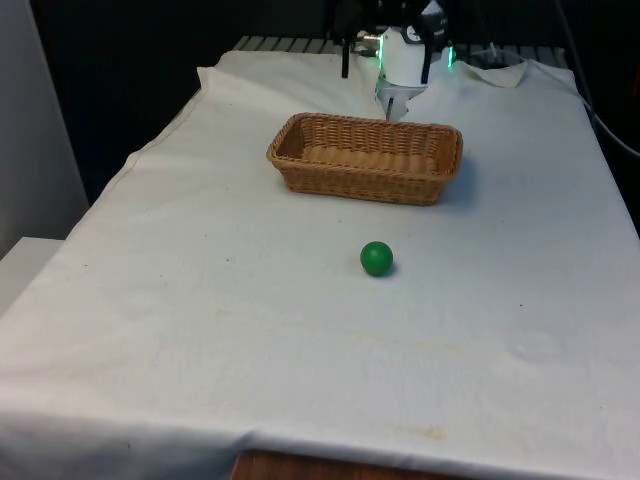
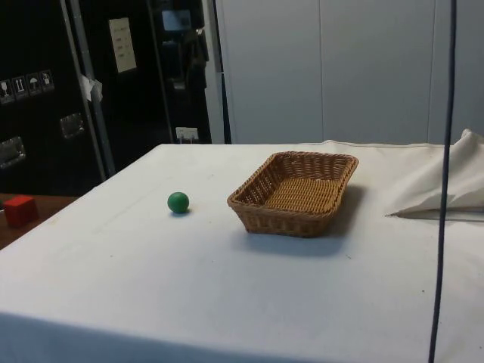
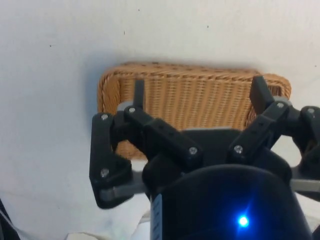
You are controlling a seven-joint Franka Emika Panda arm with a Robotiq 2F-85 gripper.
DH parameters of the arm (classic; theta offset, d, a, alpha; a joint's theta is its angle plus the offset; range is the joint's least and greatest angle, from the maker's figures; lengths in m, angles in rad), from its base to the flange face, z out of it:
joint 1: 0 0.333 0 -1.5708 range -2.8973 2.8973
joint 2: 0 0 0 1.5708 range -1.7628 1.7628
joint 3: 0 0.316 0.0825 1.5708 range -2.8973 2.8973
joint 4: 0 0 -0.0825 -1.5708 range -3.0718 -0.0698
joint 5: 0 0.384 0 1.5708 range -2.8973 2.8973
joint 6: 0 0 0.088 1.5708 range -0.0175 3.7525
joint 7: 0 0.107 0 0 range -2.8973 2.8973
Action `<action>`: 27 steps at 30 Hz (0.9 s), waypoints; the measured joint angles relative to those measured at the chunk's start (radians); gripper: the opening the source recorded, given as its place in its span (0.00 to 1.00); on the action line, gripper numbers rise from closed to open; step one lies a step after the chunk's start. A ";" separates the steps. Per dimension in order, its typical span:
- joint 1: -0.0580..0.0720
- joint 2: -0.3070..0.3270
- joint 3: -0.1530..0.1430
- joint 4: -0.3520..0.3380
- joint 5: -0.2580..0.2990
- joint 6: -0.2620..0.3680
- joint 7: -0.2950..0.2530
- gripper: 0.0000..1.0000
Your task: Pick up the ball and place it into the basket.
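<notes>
A small green ball lies on the white cloth, on the near side of the basket in the front view and a short way from it. The oblong wicker basket stands empty near the table's far end. My gripper hangs high above the basket, well away from the ball. In the wrist view its two black fingers stand wide apart with nothing between them, and the basket lies beneath them.
Bunched white cloth rises at the table's far end, past the basket. A thin dark cable hangs in front of the side camera. A red cube sits off the table beside the dark cabinets.
</notes>
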 measured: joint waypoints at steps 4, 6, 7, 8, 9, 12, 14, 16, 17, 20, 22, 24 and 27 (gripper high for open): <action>-0.002 0.052 -0.008 0.045 0.026 0.000 -0.018 1.00; -0.003 0.076 -0.011 0.067 0.040 0.000 -0.027 1.00; -0.004 0.088 -0.013 0.078 0.047 0.001 -0.031 1.00; -0.004 0.101 -0.015 0.089 0.055 0.001 -0.036 1.00; -0.004 0.115 -0.018 0.100 0.061 0.001 -0.041 1.00; -0.007 0.165 -0.025 0.145 0.092 0.001 -0.059 1.00; -0.008 0.176 -0.026 0.155 0.098 0.001 -0.063 1.00; -0.009 0.194 -0.028 0.170 0.111 0.001 -0.069 1.00; -0.009 0.201 -0.029 0.175 0.117 0.001 -0.073 1.00; -0.010 0.214 -0.030 0.185 0.130 0.001 -0.078 1.00; -0.011 0.232 -0.030 0.193 0.151 0.004 -0.088 1.00; -0.012 0.237 -0.030 0.194 0.160 0.007 -0.093 1.00; -0.012 0.251 -0.030 0.194 0.186 0.019 -0.106 1.00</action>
